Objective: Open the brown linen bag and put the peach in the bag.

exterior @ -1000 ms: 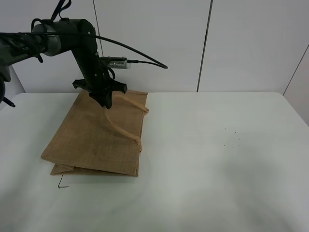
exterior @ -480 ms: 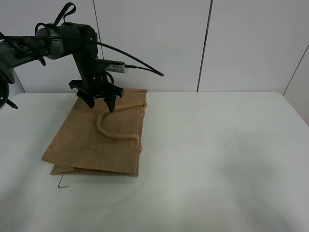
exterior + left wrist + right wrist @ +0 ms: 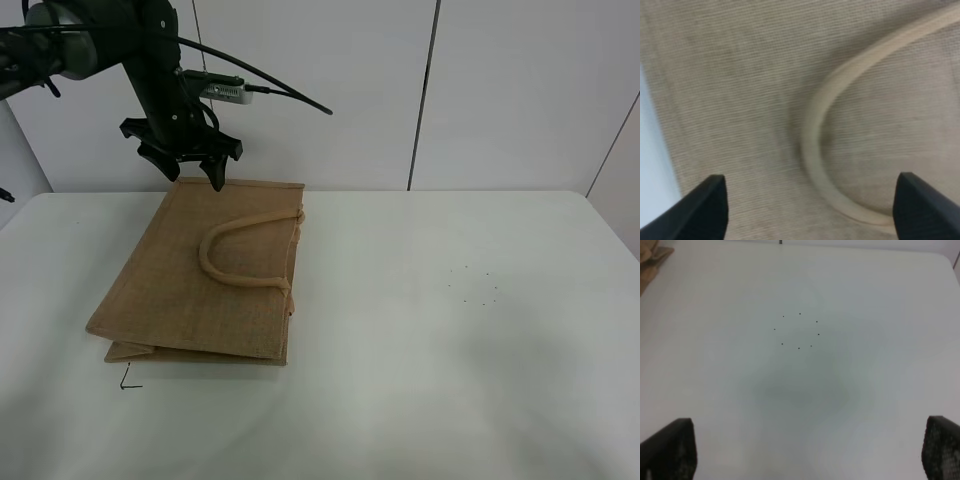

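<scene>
The brown linen bag [image 3: 205,275] lies flat and closed on the white table, left of centre. One beige loop handle [image 3: 243,252] rests flat on its top face. My left gripper [image 3: 188,172] is open and empty, raised above the bag's far edge. In the left wrist view the open gripper [image 3: 810,202] hovers over the bag's weave [image 3: 730,90] and the curved handle [image 3: 812,145]. My right gripper [image 3: 805,450] is open and empty over bare table; it is out of the exterior view. The peach is not in view.
A ring of small dark dots [image 3: 472,286] marks the table right of centre, also in the right wrist view [image 3: 799,331]. A corner of the bag [image 3: 651,261] shows there. A small black mark [image 3: 128,382] lies near the bag's front corner. White wall panels stand behind.
My left gripper let go of the handle it had lifted, opened, and rose up and back-left. The handle dropped flat onto the bag.
</scene>
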You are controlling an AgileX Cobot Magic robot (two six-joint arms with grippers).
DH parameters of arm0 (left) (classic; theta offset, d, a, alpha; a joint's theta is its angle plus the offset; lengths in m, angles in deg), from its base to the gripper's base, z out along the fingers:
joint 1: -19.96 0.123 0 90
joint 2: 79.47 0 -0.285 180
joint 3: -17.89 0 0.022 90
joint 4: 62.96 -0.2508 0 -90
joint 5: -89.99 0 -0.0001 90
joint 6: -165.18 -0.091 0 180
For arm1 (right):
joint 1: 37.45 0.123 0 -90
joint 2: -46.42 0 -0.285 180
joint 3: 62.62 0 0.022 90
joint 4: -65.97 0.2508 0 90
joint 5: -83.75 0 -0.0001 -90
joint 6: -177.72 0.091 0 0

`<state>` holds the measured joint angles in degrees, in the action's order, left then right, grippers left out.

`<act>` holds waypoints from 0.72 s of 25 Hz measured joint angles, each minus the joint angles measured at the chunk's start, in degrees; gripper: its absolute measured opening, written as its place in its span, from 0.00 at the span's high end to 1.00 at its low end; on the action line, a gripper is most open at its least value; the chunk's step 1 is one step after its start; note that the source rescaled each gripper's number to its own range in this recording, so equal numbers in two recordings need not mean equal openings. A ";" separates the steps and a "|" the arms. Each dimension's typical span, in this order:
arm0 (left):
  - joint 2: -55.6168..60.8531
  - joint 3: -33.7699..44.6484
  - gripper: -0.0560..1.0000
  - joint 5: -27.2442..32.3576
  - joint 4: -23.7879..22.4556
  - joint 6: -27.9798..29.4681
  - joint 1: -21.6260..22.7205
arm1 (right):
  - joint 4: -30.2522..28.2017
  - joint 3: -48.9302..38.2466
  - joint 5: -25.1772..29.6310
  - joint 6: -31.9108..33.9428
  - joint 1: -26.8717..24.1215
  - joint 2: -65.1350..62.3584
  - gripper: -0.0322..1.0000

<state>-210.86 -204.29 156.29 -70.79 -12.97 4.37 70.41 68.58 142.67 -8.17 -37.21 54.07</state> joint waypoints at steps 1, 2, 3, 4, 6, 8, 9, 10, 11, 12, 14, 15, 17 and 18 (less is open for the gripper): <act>-0.06 0.00 0.09 0.02 0.00 0.00 1.04 | 0.00 0.00 0.00 0.00 0.00 0.00 0.00; -0.12 0.00 0.09 0.08 -0.06 0.00 2.29 | 0.00 0.00 0.00 0.00 0.00 0.00 0.00; -0.12 0.00 0.09 0.07 -0.12 0.00 3.66 | 0.00 0.00 0.00 0.00 0.00 0.00 0.00; -0.12 0.00 0.09 0.07 -0.24 0.00 4.78 | 0.00 0.00 0.00 0.00 0.00 0.00 0.00; -0.12 0.00 0.09 0.09 -0.17 0.23 7.48 | 0.00 0.00 0.00 0.00 0.00 0.00 0.00; -0.12 0.00 0.09 0.13 0.92 0.32 9.73 | 0.00 0.00 0.00 0.00 0.00 0.00 0.00; -0.12 0.00 0.09 0.13 1.51 0.39 10.70 | 0.00 0.00 0.00 0.00 0.00 0.00 0.00; -0.05 0.00 0.09 0.13 1.87 0.39 11.46 | 0.00 0.00 0.00 0.00 0.00 0.00 0.00; 0.08 0.34 0.09 0.13 2.09 0.44 11.98 | 0.02 0.00 0.00 0.00 0.00 0.00 0.00; 0.51 1.15 0.09 0.13 2.17 0.44 12.47 | 0.02 0.00 0.00 0.00 0.00 0.00 0.00; 2.31 3.55 0.09 0.13 2.30 0.44 13.07 | 0.13 0.00 0.00 0.00 0.00 0.00 0.00; 3.70 5.25 0.09 0.13 2.44 0.44 13.22 | 0.17 0.00 0.00 0.00 0.00 0.00 0.00; 6.92 9.05 0.09 0.13 2.84 0.44 13.29 | 0.17 0.00 0.00 0.00 0.00 0.00 0.00; 8.86 11.50 0.09 0.13 3.13 0.44 13.29 | 0.17 0.00 0.00 0.00 0.00 0.00 0.00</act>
<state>-202.00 -192.80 156.42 -67.66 -12.53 17.66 70.58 68.58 142.67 -8.17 -37.21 54.07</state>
